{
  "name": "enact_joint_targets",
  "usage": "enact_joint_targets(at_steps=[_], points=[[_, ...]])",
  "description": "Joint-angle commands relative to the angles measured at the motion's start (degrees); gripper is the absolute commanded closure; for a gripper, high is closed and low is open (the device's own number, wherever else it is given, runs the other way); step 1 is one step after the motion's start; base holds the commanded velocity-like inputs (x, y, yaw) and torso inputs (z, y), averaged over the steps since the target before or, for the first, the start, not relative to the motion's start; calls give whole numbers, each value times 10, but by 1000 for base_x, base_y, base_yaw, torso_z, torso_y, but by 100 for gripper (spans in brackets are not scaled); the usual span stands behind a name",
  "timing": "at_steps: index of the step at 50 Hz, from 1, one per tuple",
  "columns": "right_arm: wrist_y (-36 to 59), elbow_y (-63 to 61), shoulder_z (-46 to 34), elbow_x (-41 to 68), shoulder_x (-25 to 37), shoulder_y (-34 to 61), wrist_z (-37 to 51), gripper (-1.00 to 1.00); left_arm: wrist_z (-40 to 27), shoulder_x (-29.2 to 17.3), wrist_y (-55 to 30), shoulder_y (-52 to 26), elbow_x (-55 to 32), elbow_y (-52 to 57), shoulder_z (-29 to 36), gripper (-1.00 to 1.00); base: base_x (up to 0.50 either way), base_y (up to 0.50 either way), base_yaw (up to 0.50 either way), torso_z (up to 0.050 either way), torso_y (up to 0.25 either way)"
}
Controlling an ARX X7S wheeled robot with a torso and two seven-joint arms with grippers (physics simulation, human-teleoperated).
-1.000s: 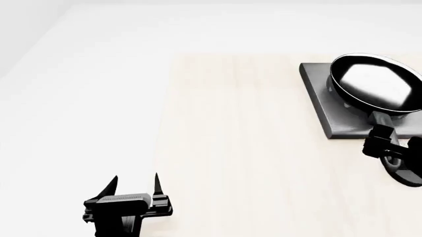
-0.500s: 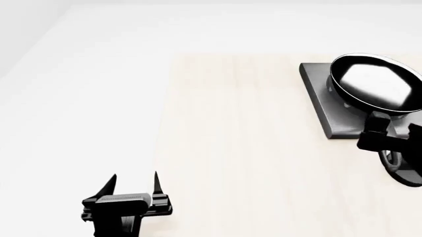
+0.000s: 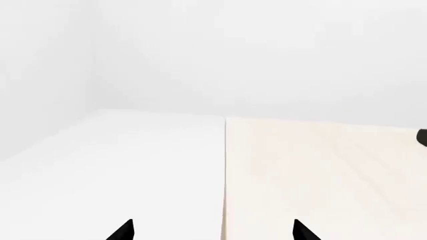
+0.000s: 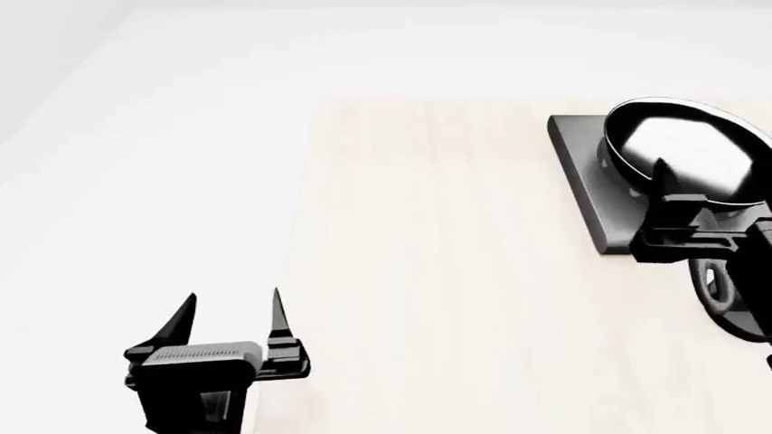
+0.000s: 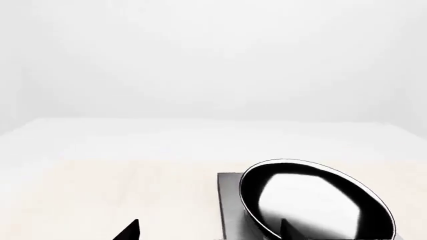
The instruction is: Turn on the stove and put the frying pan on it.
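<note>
Hovering over stove's near edge: right gripper (image 4: 671, 185), jaws apart, empty, just short of frying pan (image 4: 690, 155). Left gripper (image 4: 231, 316): jaws spread, empty, over bench (image 4: 435, 271) edge, well apart. Pan sits on stove (image 4: 591, 194) burner; handle hidden behind arm. Judged: rigid, fairly heavy, glossy inside likely slick, so grip by handle, not rim. Knob partly visible.

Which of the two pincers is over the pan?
The right pincer, hovering open at the frying pan's near rim on the stove; the left pincer hangs far off.
</note>
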Motion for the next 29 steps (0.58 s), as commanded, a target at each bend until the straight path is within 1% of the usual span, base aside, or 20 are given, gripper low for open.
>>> enact_joint_targets(at_steps=[1, 5, 7, 11, 13, 16, 19, 23, 25, 26, 29], points=[[21, -99, -4, 30, -32, 15, -1, -100, -18, -19, -22, 8, 0, 69, -4, -100, 0, 0, 0, 0, 0], [19, -109, -7, 55, -31, 15, 20, -100, -23, -24, -30, 9, -1, 91, -5, -100, 0, 0, 0, 0, 0], [9, -109, -2, 96, -23, 11, 48, -100, -25, -28, -33, 10, -5, 103, -7, -100, 0, 0, 0, 0, 0], [-6, -109, 21, 245, 9, -1, 151, -100, -30, -33, -42, 12, -3, 125, -5, -100, 0, 0, 0, 0, 0], [-16, -109, 21, 291, 26, -6, 188, -100, -31, -35, -40, 16, -5, 130, -7, -100, 0, 0, 0, 0, 0], [-25, -109, 25, 388, 57, -1, 262, -100, -34, -41, -44, 19, -11, 146, -11, -100, 0, 0, 0, 0, 0], [-43, -108, 14, 440, 81, -2, 310, -100, -36, -43, -47, 20, -13, 156, -11, -100, 0, 0, 0, 0, 0], [-88, -109, -11, 526, 125, -8, 392, -100, -39, -47, -49, 21, -15, 170, -13, -100, 0, 0, 0, 0, 0], [-143, -109, -46, 555, 164, -20, 438, -100, -41, -49, -52, 23, -16, 181, -13, -100, 0, 0, 0, 0, 0], [-169, -109, -67, 564, 182, -26, 455, -100, -43, -50, -55, 23, -16, 188, -12, -100, 0, 0, 0, 0, 0], [-280, -110, -169, 565, 261, -36, 515, -100, -46, -53, -63, 20, -20, 208, -12, -100, 0, 0, 0, 0, 0]])
